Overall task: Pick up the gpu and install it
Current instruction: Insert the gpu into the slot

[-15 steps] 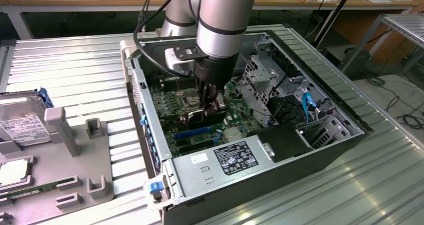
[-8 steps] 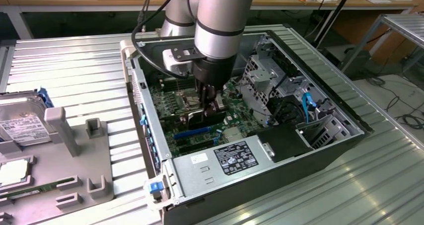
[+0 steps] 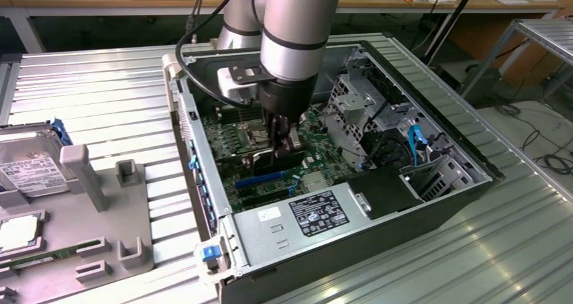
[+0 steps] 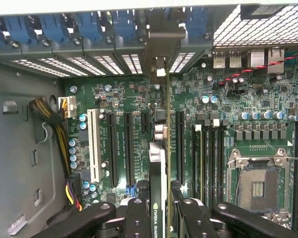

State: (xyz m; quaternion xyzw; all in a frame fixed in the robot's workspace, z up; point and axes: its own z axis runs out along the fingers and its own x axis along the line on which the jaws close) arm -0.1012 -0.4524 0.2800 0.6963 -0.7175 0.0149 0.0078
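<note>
My gripper [image 3: 284, 141] reaches down into the open computer case [image 3: 447, 149], shut on the gpu [image 3: 268, 162]. In the wrist view the gpu [image 4: 162, 158] stands on edge between my two black fingers [image 4: 137, 218], running across the green motherboard [image 4: 124, 99] among the long black expansion slots [image 4: 111, 148]. Its silver end bracket [image 4: 161, 44] sits against the rear slot openings with the blue latches [image 4: 89, 27]. Whether the card's lower edge sits in a slot is hidden.
A CPU socket [image 4: 258, 183] and memory sticks [image 4: 208, 158] lie beside the card. The power supply [image 3: 304, 217] fills the case's near end and a drive cage [image 3: 358, 103] the far side. A grey fixture [image 3: 98, 203] with a hard drive [image 3: 27, 163] stands at the exterior view's left.
</note>
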